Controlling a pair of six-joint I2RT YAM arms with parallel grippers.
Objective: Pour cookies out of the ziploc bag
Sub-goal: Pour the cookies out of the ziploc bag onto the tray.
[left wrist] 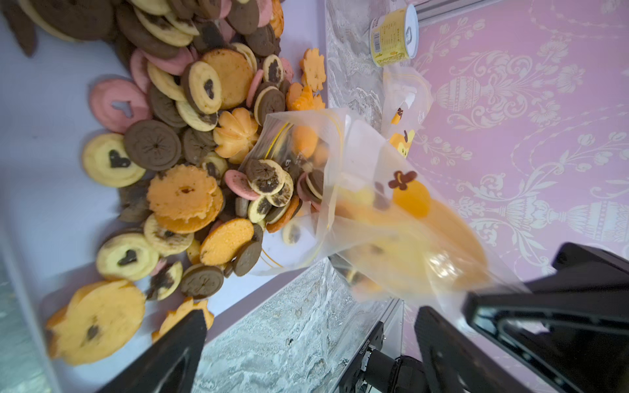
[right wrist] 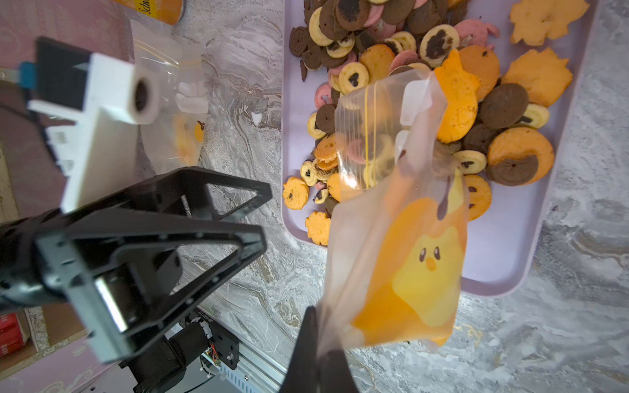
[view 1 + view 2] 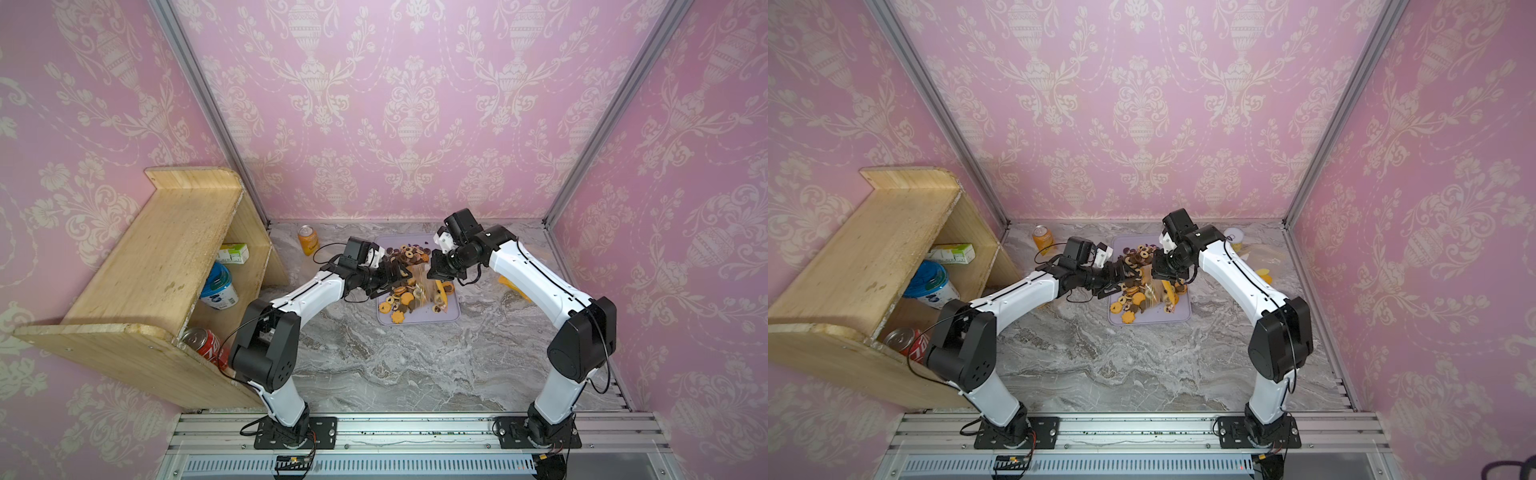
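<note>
Pink damask wallpaper (image 3: 407,104) surrounds a grey marble tabletop (image 3: 395,365). At its centre lies a lavender tray (image 3: 453,318) heaped with cookies (image 3: 405,254): round, ring and flower shapes in dark brown, tan, orange and pink.

The right gripper (image 2: 321,340) is clamped on the bottom edge of a clear ziploc bag (image 2: 401,238). The bag hangs mouth-down over the tray, its opening among the pile, and a few cookies sit inside the mouth. The left gripper (image 2: 267,214) stands just beside the bag with its jaws wide apart, gripping nothing.

The bag is printed with a yellow chick face (image 2: 429,265) that has two dark eyes and an orange beak. An orange can (image 3: 308,240) stands at the back of the table, left of the tray. The right wrist view catches script lettering on it beginning "Sch"; the rest is cut off. A red can (image 3: 911,343) inside the wooden shelf (image 3: 158,249) carries white script too small to read. A yellow tin (image 1: 394,35) shows a barcode and fine print, also unreadable.

Only the wrist views show the dark heart-shaped centres on some tan cookies. The right wrist view shows a second bag (image 2: 173,102), clear and lying flat on the marble near the orange can. In a top view the tin (image 3: 1234,236) peeks out behind the right arm.
</note>
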